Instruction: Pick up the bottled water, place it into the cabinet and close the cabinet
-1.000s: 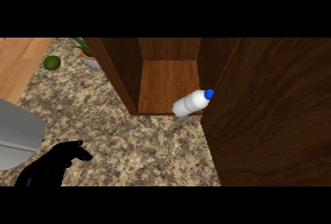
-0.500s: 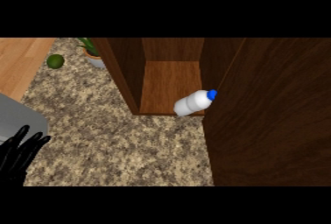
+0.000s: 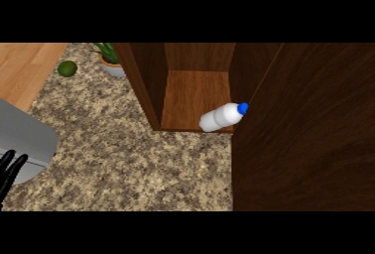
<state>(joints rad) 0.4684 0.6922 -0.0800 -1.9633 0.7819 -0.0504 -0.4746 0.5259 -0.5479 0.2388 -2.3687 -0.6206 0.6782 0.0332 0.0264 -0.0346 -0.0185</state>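
only the left hand [image 3: 10,167] shows, low at the left edge, with straight fingers pointing up and nothing in them. the water bottle [image 3: 222,117] lies on its side on the cabinet [image 3: 192,92] floor at the front edge, blue cap touching the big brown door [image 3: 307,129]. a plant [image 3: 108,58] and a green fruit [image 3: 67,68] sit on the counter [image 3: 139,168].

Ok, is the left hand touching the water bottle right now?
Apart. The head view shows the left hand at the left edge, with bare counter between it and the water bottle in the cabinet.
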